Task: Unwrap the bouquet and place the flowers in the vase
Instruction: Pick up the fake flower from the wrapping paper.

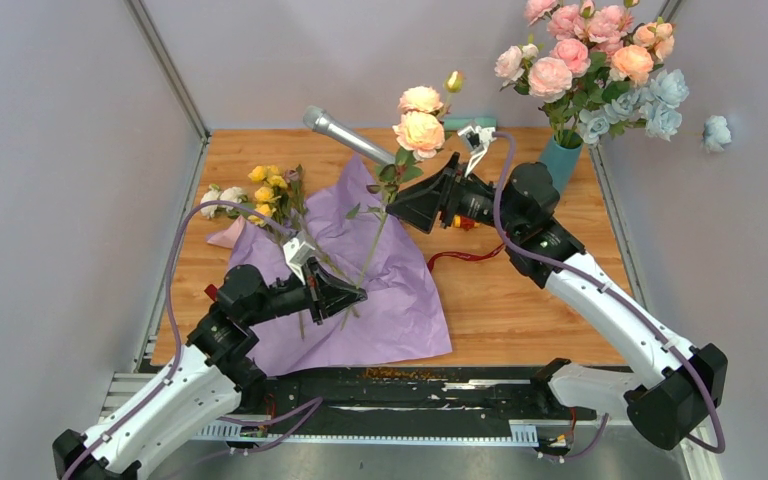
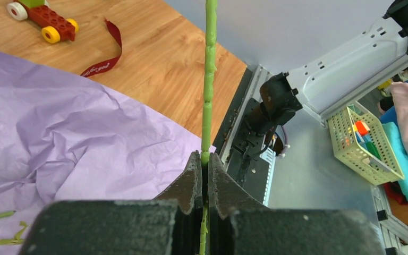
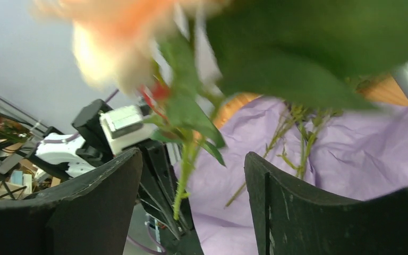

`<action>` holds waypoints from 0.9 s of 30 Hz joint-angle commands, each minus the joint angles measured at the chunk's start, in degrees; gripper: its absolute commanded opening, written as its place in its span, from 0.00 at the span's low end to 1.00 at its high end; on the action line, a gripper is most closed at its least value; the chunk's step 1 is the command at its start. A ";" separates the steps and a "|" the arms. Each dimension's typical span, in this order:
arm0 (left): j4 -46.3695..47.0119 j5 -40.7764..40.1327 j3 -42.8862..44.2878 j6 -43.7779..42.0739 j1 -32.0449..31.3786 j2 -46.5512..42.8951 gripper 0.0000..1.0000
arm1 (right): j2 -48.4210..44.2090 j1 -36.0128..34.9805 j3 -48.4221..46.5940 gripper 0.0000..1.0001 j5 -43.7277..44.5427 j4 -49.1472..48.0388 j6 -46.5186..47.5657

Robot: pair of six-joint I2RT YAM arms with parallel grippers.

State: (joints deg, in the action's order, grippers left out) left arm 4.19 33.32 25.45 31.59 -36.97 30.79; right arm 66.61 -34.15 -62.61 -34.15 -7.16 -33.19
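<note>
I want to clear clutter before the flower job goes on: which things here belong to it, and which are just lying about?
Belong to the job: held rose in the left gripper; yellow flowers; purple wrap; ribbon; vase.
Lying about: microphone; toy car.

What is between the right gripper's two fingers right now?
A leafy green rose stem stands in the gap of the open right gripper, touching neither finger as far as the right wrist view shows.
</note>
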 commanded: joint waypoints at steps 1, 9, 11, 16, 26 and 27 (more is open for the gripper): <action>4.80 -1.20 1.58 -1.89 -1.93 1.27 0.00 | -0.68 -0.08 0.32 0.70 -3.01 -8.55 -4.76; 6.09 -2.07 1.19 -1.89 -3.45 2.38 0.00 | 0.09 -0.03 0.47 0.49 -0.56 -7.70 -5.21; 5.66 -2.27 1.18 -2.03 -3.53 2.70 0.00 | 0.02 -0.04 0.76 0.39 0.11 -7.55 -5.12; 1.27 -4.20 2.42 -4.95 -3.55 4.06 0.00 | -1.05 -0.03 0.92 0.08 3.36 -4.85 -2.50; -12.57 -12.63 10.08 -8.17 -3.52 11.39 0.71 | -6.75 -0.30 -0.31 0.00 14.59 8.51 10.87; -13.70 -12.95 11.95 -9.46 -3.44 11.97 0.83 | -7.92 -0.52 -1.19 0.00 18.33 12.56 13.39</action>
State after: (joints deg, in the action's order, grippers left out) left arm -2.39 25.04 30.76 26.00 -40.38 39.92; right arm 63.92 -34.17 -61.65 -25.80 -3.40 -29.36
